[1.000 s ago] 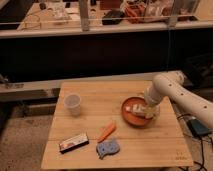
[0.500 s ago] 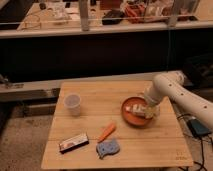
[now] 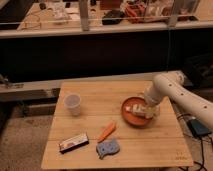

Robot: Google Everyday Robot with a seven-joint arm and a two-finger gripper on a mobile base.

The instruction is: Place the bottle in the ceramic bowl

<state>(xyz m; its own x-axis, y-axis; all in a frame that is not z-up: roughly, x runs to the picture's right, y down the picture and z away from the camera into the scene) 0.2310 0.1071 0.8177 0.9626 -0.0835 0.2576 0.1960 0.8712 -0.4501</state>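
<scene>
The orange-brown ceramic bowl [image 3: 131, 116] sits on the right part of the wooden table [image 3: 90, 122]. The small white bottle [image 3: 135, 108] lies on its side inside the bowl. My gripper [image 3: 145, 111] hangs at the bowl's right side, right by the bottle's end, at the tip of the white arm [image 3: 182, 97] that comes in from the right.
A translucent white cup [image 3: 73, 104] stands at the left. An orange carrot [image 3: 106, 132] lies near the middle. A blue toy-like object [image 3: 108, 147] and a dark flat packet [image 3: 73, 142] lie near the front edge. A railing and cluttered shelves are behind.
</scene>
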